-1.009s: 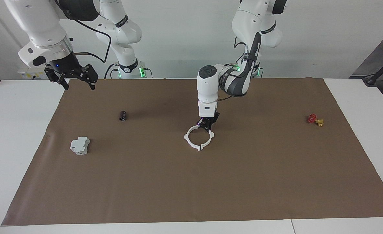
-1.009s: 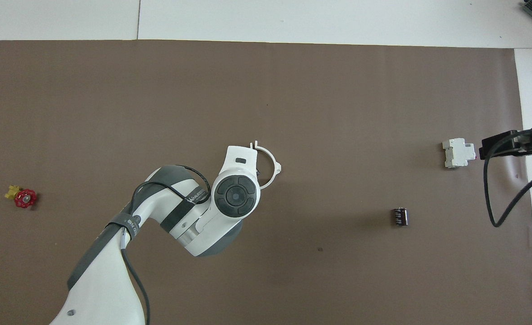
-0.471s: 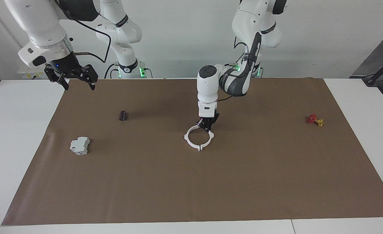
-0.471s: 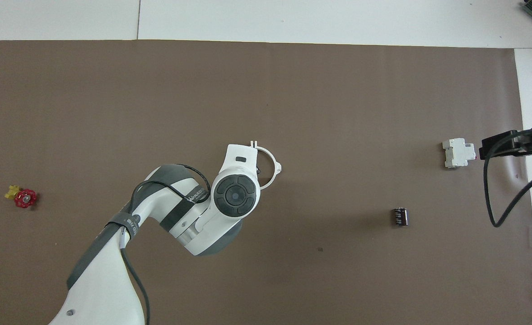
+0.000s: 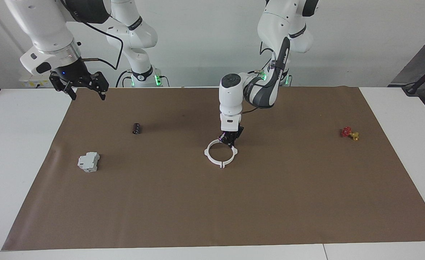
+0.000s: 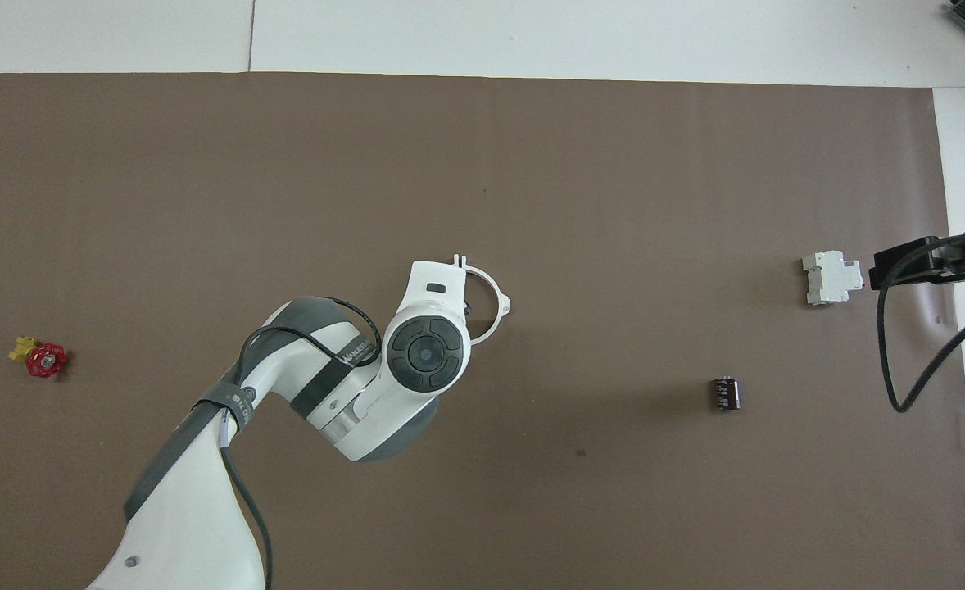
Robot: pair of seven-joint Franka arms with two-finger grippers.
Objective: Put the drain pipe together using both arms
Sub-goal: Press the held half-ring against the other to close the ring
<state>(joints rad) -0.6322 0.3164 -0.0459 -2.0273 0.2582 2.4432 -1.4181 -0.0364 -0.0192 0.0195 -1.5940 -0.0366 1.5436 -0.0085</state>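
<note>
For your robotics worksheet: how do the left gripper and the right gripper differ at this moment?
The left gripper is shut, low on the white ring; the right gripper is open and raised at the brown mat's edge, holding nothing. Both are black and two-fingered.

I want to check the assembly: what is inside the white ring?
Inside the drain pipe ring, only bare brown mat shows. The left end effector is shut on its rim nearest the robots; overhead, the arm covers part.
</note>
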